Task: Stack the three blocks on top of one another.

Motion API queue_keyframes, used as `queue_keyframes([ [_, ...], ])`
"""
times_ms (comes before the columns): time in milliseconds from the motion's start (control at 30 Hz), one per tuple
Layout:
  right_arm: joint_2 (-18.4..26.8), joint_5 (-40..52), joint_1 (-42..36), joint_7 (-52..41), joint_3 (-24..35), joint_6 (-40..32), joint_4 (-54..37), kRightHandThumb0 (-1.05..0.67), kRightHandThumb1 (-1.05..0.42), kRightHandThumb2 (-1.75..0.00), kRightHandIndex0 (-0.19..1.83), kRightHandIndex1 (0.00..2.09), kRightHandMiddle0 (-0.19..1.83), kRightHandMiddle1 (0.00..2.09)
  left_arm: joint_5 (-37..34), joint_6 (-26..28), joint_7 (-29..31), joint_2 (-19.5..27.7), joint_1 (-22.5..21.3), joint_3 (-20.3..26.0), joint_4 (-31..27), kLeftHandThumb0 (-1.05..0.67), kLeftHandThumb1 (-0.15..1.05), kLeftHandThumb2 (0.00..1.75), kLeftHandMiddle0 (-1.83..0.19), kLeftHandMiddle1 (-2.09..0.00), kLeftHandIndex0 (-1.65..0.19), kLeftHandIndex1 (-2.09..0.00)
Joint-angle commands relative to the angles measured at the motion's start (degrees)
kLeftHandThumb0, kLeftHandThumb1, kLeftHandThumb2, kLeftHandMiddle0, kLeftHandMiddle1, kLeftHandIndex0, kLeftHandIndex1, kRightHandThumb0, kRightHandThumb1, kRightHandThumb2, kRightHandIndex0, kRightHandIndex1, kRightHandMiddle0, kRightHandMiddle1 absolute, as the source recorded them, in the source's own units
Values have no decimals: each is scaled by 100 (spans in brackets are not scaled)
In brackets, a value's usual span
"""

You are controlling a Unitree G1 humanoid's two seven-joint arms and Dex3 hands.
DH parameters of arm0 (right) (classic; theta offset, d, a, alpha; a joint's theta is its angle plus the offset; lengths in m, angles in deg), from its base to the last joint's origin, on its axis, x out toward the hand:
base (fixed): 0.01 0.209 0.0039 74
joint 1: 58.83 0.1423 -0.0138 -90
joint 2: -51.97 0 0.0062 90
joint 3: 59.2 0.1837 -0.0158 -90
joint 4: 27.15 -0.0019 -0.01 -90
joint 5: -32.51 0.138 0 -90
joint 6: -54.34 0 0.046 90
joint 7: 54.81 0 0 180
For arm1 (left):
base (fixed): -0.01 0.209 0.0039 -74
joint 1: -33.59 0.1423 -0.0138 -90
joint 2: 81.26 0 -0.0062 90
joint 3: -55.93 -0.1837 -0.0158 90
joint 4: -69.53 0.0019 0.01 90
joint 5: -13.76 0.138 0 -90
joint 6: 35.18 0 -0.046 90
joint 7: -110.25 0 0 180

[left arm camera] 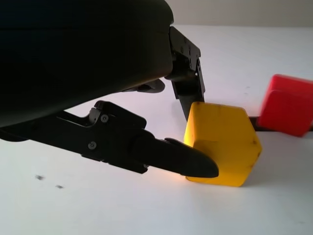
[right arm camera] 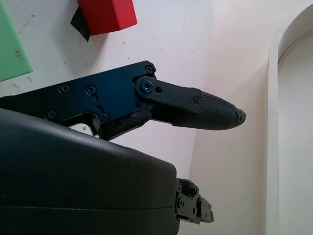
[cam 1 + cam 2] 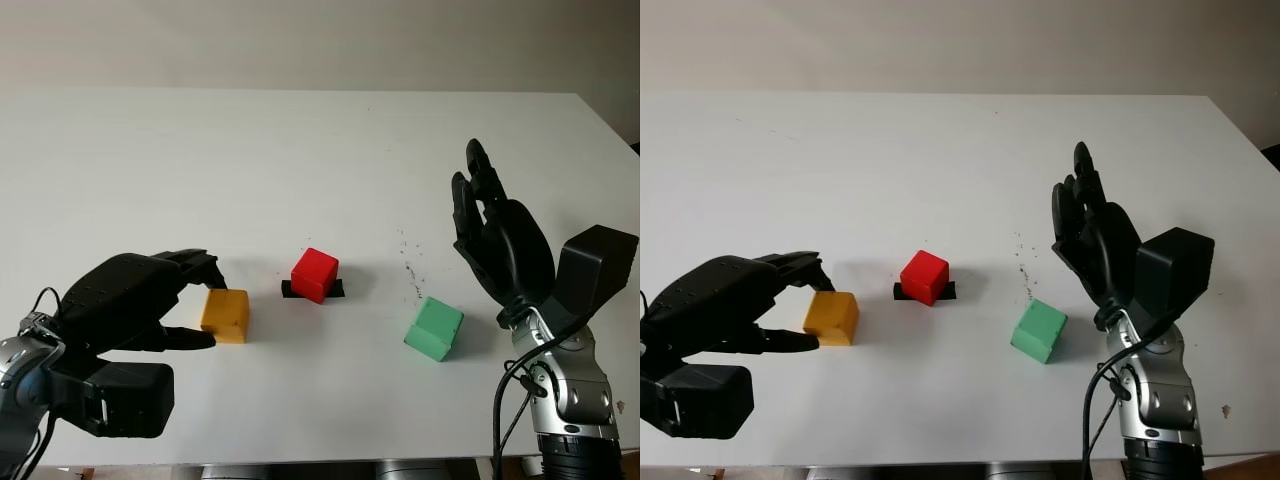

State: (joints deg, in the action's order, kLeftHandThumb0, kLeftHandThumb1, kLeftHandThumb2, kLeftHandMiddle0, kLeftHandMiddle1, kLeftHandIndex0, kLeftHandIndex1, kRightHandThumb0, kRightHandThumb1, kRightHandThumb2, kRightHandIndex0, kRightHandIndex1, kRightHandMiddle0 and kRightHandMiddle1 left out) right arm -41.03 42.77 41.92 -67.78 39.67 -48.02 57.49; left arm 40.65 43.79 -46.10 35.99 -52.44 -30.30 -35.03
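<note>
**Three blocks apart on the table, left hand at the yellow one**

Three blocks lie separately on the white table (image 3: 300, 150), none stacked: one yellow block (image 3: 225, 315) toward the left, one red block (image 3: 314, 274) in the middle, and one green block (image 3: 434, 328) to the right, tilted on its spot. The red block sits on a small black strip (image 3: 338, 289). The left hand (image 3: 140, 305) has its fingers (image 1: 186, 159) closed around the yellow block, one along its near side and others against its far side, and the block stands on the table. The right hand (image 3: 500, 240) is raised above the table beyond the green block, open and holding nothing. A few dark specks (image 3: 410, 265) mark the tabletop between the red and green blocks. A plain pale wall (image 3: 320, 40) runs behind the table. No writing or labels can be read.
</note>
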Motion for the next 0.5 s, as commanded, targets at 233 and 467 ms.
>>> queue_keyframes([
  [233,55,-5,-23,6,9,9,-113,-67,-105,-63,-19,0,-19,0,-2087,130,252,-623,-42,320,451,-44,105,8,-38,-8,-38,-102],
  [467,65,-53,-21,44,4,-41,-133,-69,-105,-61,-19,0,-19,0,-2468,-106,224,-729,-143,427,755,-42,105,9,-43,-8,-40,-98],
])
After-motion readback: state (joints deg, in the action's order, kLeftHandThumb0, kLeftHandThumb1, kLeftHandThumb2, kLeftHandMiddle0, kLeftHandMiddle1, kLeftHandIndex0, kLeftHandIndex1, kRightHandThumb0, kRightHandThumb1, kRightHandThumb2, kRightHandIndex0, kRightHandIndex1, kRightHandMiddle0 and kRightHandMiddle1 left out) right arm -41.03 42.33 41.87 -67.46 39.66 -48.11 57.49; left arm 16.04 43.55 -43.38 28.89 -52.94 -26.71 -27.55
